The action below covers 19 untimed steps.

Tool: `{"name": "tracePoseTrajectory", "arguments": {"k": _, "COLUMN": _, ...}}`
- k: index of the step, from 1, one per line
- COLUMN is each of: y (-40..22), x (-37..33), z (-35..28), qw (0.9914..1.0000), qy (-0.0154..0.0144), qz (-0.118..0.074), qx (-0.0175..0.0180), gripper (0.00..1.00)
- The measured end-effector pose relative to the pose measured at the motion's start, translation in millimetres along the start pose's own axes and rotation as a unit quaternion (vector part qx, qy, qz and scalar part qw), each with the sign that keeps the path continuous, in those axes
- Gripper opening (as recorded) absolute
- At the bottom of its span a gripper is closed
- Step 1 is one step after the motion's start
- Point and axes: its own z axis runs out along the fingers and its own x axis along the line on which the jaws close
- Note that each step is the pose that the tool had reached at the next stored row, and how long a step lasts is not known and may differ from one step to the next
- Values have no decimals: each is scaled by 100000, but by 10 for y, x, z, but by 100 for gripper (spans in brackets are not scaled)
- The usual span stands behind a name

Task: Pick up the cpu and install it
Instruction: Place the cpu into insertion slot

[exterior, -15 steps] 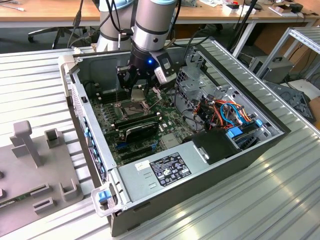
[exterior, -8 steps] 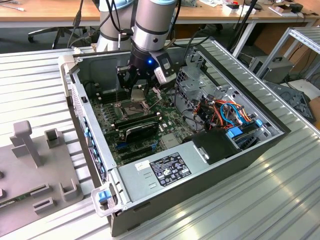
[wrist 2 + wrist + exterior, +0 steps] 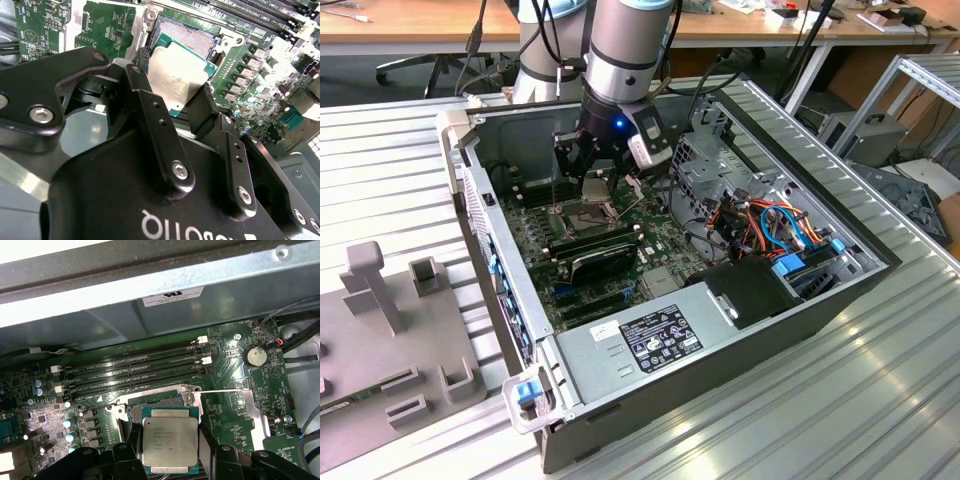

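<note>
Status from my end, big stuff first: the ribbed silver metal worktop [image 3: 840, 400] carries the open grey metal computer case [image 3: 740, 380]; flat inside it lies the green motherboard [image 3: 660, 235], and my black two-finger claw [image 3: 592, 182] hangs over it, inside the case walls.

Pick-up part looks done, I'd say; the claw is pinching the cpu [image 3: 596, 190], the small flat square chip with the dull silver-grey top, by two opposite edges, one finger on each side; you can see that in both wrist views. The square silver-framed socket [image 3: 192, 37] sits open with its contact field bare; the cpu hangs just beside and partly over it, tilted relative to the board in the second wrist view, so not seated yet as far as I can judge. What's left: getting the chip into the socket, and the frame stands open too.

Stuff I can't make out:
- how much air is between chip and socket; no view settles it
- the chip's underside, hidden
- its near edge, covered by my own claw body
- whether its corner marks line up with the socket; too small to tell
</note>
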Motion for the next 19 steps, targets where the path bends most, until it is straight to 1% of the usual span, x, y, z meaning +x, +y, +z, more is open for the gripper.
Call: {"name": "tracePoseTrajectory", "arguments": {"k": 19, "y": 0, "x": 0, "z": 8, "qw": 99990, "qy": -50, "qz": 1400, "qx": -26, "gripper": 55}}
